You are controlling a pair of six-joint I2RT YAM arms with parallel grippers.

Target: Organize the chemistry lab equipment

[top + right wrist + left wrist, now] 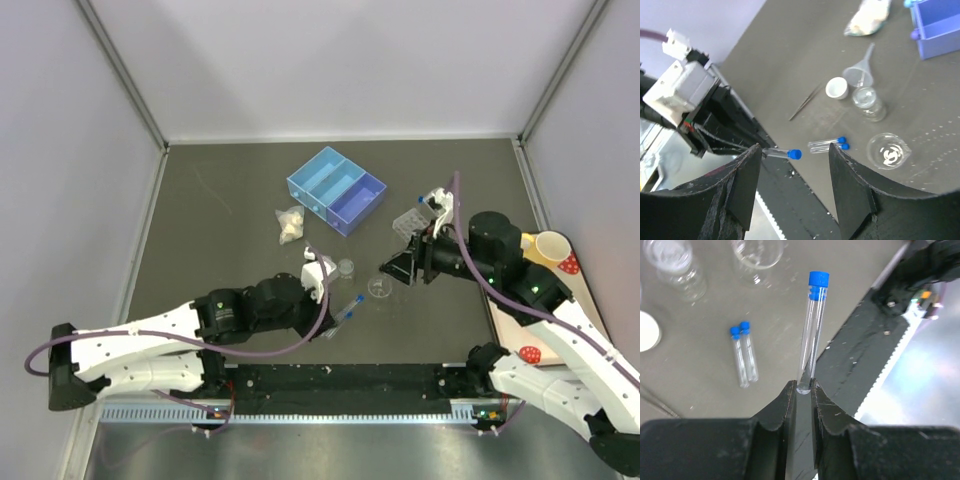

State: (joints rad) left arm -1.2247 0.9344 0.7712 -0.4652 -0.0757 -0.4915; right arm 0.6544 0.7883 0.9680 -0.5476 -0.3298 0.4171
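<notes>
Two blue-capped tubes (744, 355) lie side by side on the dark table (700, 385), left of the middle in the left wrist view. One more tube (812, 330) is in the left gripper (802, 387). The fingers pinch its bottom end, and its blue cap points to the top of the frame.

The right gripper (397, 268) has its fingers spread wide, with nothing between them.

In the right wrist view, a small funnel (860, 70) stands in the upper middle. A white round dish (837, 88) sits just left of it and a small beaker (869, 102) sits just below it. A clear dish (886, 151) lies at the lower right, near the two tubes.

In the top view, a blue box (337, 188) sits above the middle. A clear rack (413, 218) is to its right, close to the right arm.
</notes>
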